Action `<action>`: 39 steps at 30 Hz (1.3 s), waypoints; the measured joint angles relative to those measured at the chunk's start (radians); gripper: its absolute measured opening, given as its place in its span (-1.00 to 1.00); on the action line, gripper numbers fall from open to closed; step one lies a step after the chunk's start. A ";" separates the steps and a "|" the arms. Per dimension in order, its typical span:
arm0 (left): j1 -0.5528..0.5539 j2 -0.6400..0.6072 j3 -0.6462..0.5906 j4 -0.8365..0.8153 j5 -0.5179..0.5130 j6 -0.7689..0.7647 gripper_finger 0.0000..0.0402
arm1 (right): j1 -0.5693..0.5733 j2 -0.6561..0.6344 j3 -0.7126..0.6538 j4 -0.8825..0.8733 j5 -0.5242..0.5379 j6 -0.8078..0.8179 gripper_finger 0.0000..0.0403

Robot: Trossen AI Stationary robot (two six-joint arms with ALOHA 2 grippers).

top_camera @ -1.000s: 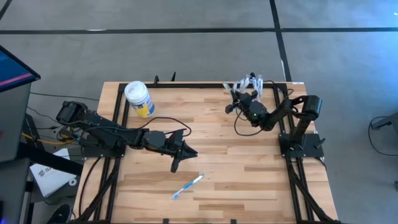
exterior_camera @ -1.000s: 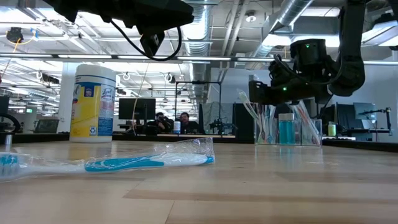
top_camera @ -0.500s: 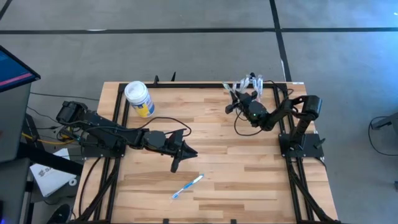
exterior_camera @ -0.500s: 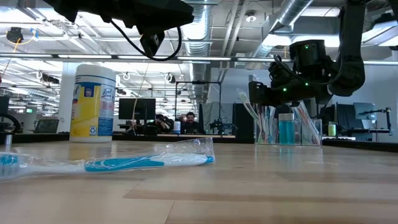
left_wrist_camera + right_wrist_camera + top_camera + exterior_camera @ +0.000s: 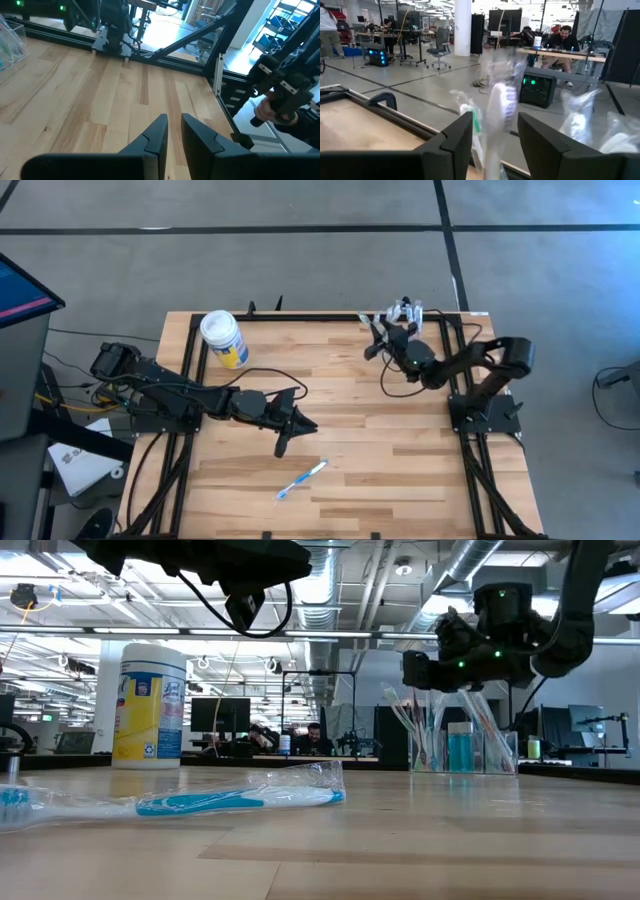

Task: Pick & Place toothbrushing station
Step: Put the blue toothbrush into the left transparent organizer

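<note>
The toothbrushing station [image 5: 405,312], a clear cup with several wrapped toothbrushes standing in it, rests on its base at the table's far right [image 5: 462,745]. My right gripper [image 5: 380,340] hovers open just above and beside it. In the right wrist view, its fingers [image 5: 495,137] stand on either side of a plastic-wrapped brush head [image 5: 498,102], and no touch shows. A blue toothbrush in a clear wrapper [image 5: 302,479] lies flat near the table's front [image 5: 200,802]. My left gripper [image 5: 285,440] waits above mid-table, a narrow gap between its fingers [image 5: 173,122] and nothing in it.
A white-lidded yellow-and-blue canister [image 5: 224,340] stands at the far left [image 5: 150,705]. Black frame rails [image 5: 300,317] run along the table's far and side edges. Bare wood lies between the two arms. People sit at desks [image 5: 300,735] in the room beyond.
My right gripper has opened and risen a little above the station. The station and its brushes have stayed in place.
</note>
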 joint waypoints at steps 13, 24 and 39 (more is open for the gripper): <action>0.000 0.000 0.000 0.000 -0.001 0.000 -0.76 | 0.039 -0.259 0.000 -0.298 -0.003 -0.018 -0.34; -0.036 0.000 0.000 -0.007 0.034 0.000 -0.76 | 0.178 -0.372 0.000 -0.376 -0.003 -0.084 -0.31; -0.174 0.000 -0.014 -0.091 0.035 0.000 -0.76 | 0.487 -0.389 0.000 -0.450 -0.003 -0.099 -0.34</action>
